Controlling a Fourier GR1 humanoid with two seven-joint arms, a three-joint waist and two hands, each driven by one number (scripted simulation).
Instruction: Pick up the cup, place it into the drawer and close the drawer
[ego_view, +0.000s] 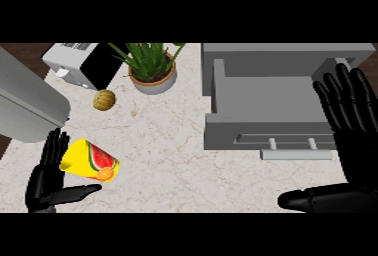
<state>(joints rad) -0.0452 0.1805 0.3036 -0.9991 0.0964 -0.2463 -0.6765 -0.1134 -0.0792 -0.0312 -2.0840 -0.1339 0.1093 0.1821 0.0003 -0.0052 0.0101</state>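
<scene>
On the near left of the counter (170, 145) the yellow cup (90, 160) lies tilted beside the left hand (50, 181), whose fingers stand straight with the thumb spread under it, not curled round it, so the pick-up looks hardly begun. Far right, the grey drawer (258, 131) stands open with nothing in it. The right hand (348, 125) rests flat-fingered at its right edge; placing and closing remain
</scene>
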